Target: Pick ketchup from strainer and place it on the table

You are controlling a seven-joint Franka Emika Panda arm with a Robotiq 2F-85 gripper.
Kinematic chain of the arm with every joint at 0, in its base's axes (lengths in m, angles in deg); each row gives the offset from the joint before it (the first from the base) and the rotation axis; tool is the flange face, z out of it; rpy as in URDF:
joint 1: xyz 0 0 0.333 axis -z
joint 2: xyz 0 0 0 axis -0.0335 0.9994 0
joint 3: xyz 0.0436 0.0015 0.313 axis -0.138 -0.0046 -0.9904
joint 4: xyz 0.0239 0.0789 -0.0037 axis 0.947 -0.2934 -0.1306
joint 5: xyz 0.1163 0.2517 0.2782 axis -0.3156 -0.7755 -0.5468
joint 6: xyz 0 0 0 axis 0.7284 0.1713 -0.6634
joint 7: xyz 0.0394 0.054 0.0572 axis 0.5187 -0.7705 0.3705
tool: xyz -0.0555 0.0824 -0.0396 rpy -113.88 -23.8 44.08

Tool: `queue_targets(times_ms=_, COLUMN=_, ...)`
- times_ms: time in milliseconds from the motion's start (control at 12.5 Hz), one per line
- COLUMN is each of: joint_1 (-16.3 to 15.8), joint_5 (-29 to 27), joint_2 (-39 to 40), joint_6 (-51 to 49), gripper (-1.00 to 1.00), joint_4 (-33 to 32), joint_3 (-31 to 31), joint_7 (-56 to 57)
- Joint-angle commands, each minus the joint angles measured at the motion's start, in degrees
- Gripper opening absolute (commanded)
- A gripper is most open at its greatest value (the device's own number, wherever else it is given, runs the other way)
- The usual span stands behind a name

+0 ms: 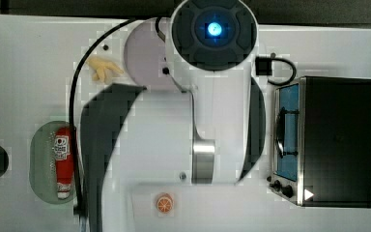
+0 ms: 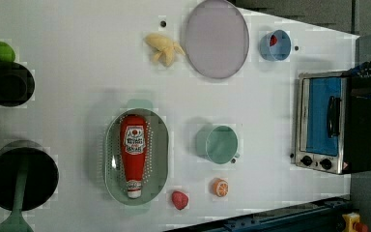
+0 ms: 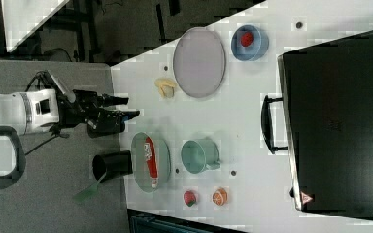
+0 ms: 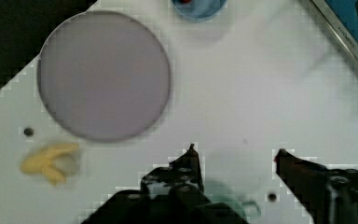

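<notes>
The ketchup (image 2: pixel 134 152) is a red squeeze bottle with a white cap. It lies lengthwise in the pale green strainer (image 2: pixel 160 159) on the white table (image 2: pixel 77 58). It also shows as ketchup (image 1: pixel 63 162) in the strainer (image 1: pixel 41 164) at the top view's left, and as ketchup (image 3: pixel 150 161) in the strainer (image 3: pixel 138 155). My gripper (image 3: pixel 128 108) hangs open and empty, well apart from the bottle. From the wrist the gripper (image 4: pixel 237 151) looks down on bare table, with one dark fingertip (image 4: pixel 192 150) near the teal mug (image 4: pixel 228 203).
A teal mug (image 2: pixel 221 144) stands beside the strainer. A strawberry (image 2: pixel 179 199) and an orange slice (image 2: pixel 220 187) lie near the table edge. A grey plate (image 2: pixel 216 38), a banana (image 2: pixel 164 47) and a blue bowl (image 2: pixel 275 45) sit further off. A toaster oven (image 2: pixel 326 123) and two black pots (image 2: pixel 9 83) stand at opposite ends.
</notes>
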Motion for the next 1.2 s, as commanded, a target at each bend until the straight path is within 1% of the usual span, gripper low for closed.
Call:
queue_targets(times_ms=80, joint_1=6.2, joint_5=-2.1, joint_2=-12.4, joint_6=-6.5, gripper=0.58, joint_4=-7.9, joint_3=-2.8, joint_7=-2.2)
queue_targets(times_ms=160, joint_1=6.0, joint_5=-2.2, joint_2=-12.3, joint_6=-6.5, gripper=0.81, joint_4=-7.9, joint_3=-3.4, joint_7=-2.2)
queue_targets(times_ms=240, joint_1=5.6, joint_5=-2.4, joint_2=-12.1, joint_6=-6.4, gripper=0.99, joint_4=-7.9, joint_3=-4.5, joint_7=-2.2)
queue_targets(times_ms=480, joint_1=3.7, joint_5=-2.7, joint_2=-11.0, joint_6=-5.9, gripper=1.00, joint_4=-7.9, joint_3=-10.3, joint_7=-2.2)
queue_targets(times_ms=720, joint_1=2.0, joint_5=-2.7, joint_2=-8.8, joint_6=-2.9, gripper=1.00, joint_4=-7.9, joint_3=-18.7, joint_7=-2.2)
queue_targets(times_ms=960, joint_1=1.3, joint_5=-2.7, joint_2=-5.4, joint_6=2.3, gripper=1.00, joint_4=-7.9, joint_3=-27.5, joint_7=-2.3)
queue_targets(times_ms=1200, joint_1=0.8, joint_5=-2.6, joint_2=-0.7, joint_6=6.0, gripper=1.00, joint_4=-8.2, joint_3=-34.9, joint_7=-2.6)
